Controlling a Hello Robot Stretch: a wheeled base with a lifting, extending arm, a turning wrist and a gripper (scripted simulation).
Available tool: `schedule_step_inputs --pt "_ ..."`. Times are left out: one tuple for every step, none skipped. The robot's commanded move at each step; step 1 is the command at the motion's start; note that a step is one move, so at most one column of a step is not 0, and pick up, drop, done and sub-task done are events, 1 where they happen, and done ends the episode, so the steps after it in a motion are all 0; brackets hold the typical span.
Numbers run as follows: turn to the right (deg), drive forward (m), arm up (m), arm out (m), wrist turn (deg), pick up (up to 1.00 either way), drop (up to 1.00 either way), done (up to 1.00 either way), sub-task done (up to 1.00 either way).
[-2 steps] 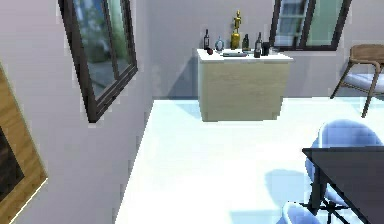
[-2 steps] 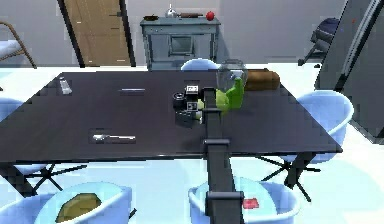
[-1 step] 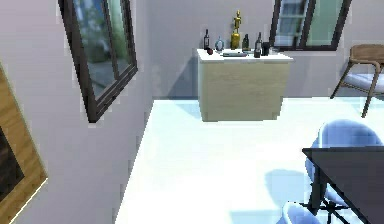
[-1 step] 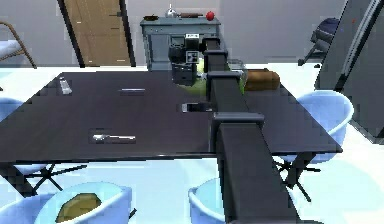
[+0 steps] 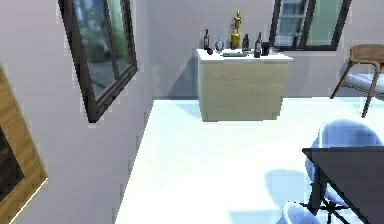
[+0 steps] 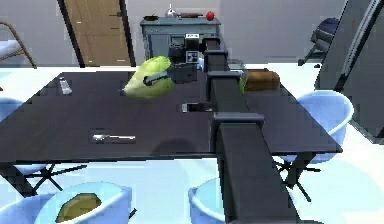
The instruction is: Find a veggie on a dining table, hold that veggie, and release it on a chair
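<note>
Above the dark dining table [image 6: 120, 110] a yellow-green leafy veggie [image 6: 149, 76] is held up in the gripper. My arm [image 6: 235, 130] reaches out over the tabletop, and the gripper [image 6: 173, 70] ends at the veggie. With the tabletop behind them, the gripper holds the veggie. Pale blue chairs surround the table: one on the right [image 6: 322, 112], and one at the bottom left [image 6: 105, 195] with a yellow-brown thing [image 6: 80, 206] on its seat. The table's corner [image 5: 352, 168] and a pale blue chair [image 5: 345, 136] are at the forward view's lower right.
A brown loaf-like thing [image 6: 262, 80], a small dark flat thing [image 6: 190, 107] and a utensil [image 6: 113, 137] lie on the table. Beyond stand a wooden door [image 6: 97, 30] and a grey cabinet [image 6: 175, 40]. Ahead, a beige counter [image 5: 245, 88] carries bottles and a gold statuette [image 5: 238, 30]; a wooden chair [image 5: 365, 75] stands to the right.
</note>
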Motion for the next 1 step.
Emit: schedule_step_inputs --pt "0.0 0.00 0.00 0.00 -45.0 0.00 0.00 0.00 0.00"
